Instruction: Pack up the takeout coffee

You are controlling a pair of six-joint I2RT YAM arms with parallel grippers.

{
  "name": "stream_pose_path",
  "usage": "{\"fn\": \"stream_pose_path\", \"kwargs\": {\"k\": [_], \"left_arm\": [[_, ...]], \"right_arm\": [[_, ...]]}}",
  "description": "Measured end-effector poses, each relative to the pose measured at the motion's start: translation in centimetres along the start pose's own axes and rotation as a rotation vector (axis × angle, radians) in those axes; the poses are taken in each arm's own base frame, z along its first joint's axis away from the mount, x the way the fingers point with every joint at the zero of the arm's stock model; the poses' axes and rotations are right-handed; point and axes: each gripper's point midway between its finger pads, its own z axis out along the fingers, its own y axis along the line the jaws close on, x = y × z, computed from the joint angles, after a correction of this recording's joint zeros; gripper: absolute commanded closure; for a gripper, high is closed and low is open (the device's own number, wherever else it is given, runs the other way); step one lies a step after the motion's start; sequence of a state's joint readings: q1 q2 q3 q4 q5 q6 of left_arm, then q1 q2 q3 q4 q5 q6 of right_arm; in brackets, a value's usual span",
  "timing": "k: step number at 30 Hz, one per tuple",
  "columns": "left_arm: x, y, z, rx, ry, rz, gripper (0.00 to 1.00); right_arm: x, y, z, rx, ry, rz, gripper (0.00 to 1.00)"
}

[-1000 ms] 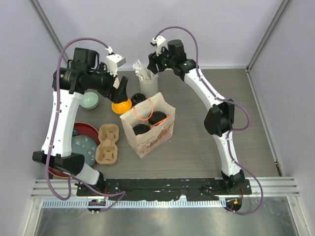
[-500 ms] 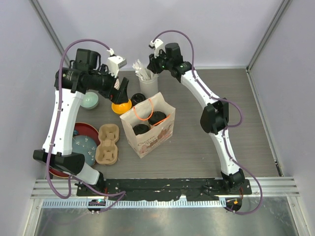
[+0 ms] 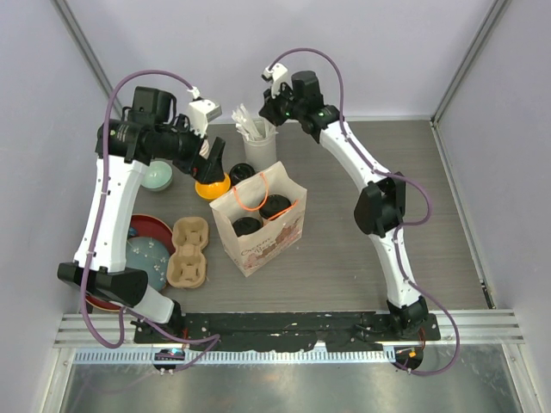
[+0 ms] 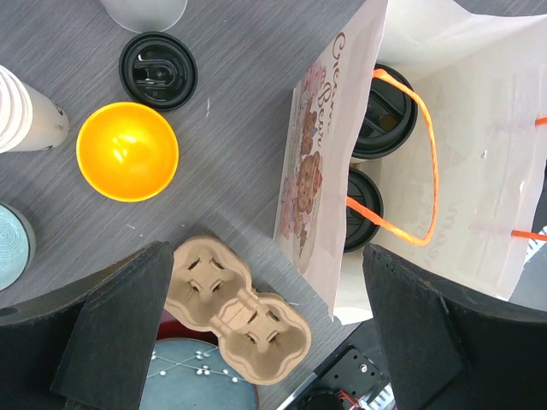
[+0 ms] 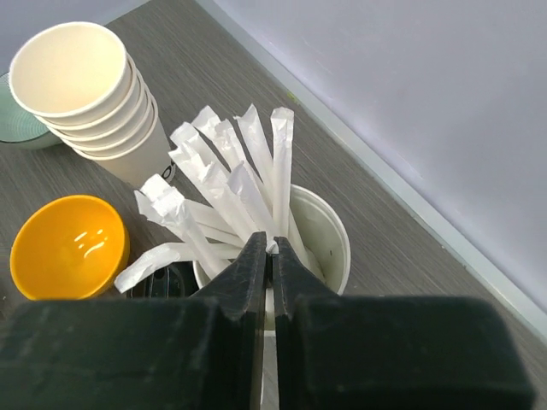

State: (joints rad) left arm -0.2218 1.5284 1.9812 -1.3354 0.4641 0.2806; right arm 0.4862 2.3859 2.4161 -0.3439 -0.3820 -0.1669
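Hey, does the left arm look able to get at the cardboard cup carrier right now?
Probably yes. The left gripper is open and empty, and the cup carrier lies uncovered on its side of the table, beside the paper bag, with nothing on it.

top: overhead, far | left wrist: down, mid-height | right wrist: close (all share orange bowl [image 4: 127,151])

On my feed a grey wooden table [image 3: 344,258] carries an orange bowl [image 4: 127,151] with a loose black lid [image 4: 158,70] just beside it. Behind them I see a stack of cream paper cups [image 5: 85,94] and a white cup [image 5: 320,235] crammed with wrapped straws [image 5: 231,171]. A pale green bowl [image 3: 157,176] stands near the orange one. Nearer me, a cardboard cup carrier [image 4: 239,307] lies beside a blue speckled plate [image 3: 146,258] overlapping a red dish [image 3: 146,228].
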Motion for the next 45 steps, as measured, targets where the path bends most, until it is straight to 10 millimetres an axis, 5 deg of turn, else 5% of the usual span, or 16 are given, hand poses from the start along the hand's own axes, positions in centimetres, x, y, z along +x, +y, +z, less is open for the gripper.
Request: {"fn": "stream_pose_path", "kwargs": {"k": [12, 22, 26, 35, 40, 45], "left_arm": [[0.2, 0.1, 0.2, 0.003, 0.006, 0.008, 0.03], [0.6, -0.1, 0.1, 0.002, 0.007, 0.008, 0.03], [0.7, 0.2, 0.3, -0.006, 0.011, 0.007, 0.03], [1.0, 0.3, 0.3, -0.018, 0.015, 0.006, 0.03], [1.0, 0.3, -0.1, -0.027, 0.008, 0.011, 0.03], [1.0, 0.3, -0.1, -0.028, 0.006, 0.012, 0.03]], "right_arm": [[-9.1, 0.8, -5.2, 0.023, -0.166, -0.085, 0.99], [-14.5, 1.6, -9.8, 0.052, -0.277, -0.122, 0.99], [-18.5, 2.8, -13.8, 0.062, -0.366, -0.120, 0.99], [-26.2, 8.0, -27.0, 0.030, -0.588, -0.075, 0.99], [-25.6, 10.9, -30.4, -0.057, -0.558, -0.004, 0.99], [-19.3, 12.7, -29.1, -0.138, -0.402, 0.112, 0.99]]}}
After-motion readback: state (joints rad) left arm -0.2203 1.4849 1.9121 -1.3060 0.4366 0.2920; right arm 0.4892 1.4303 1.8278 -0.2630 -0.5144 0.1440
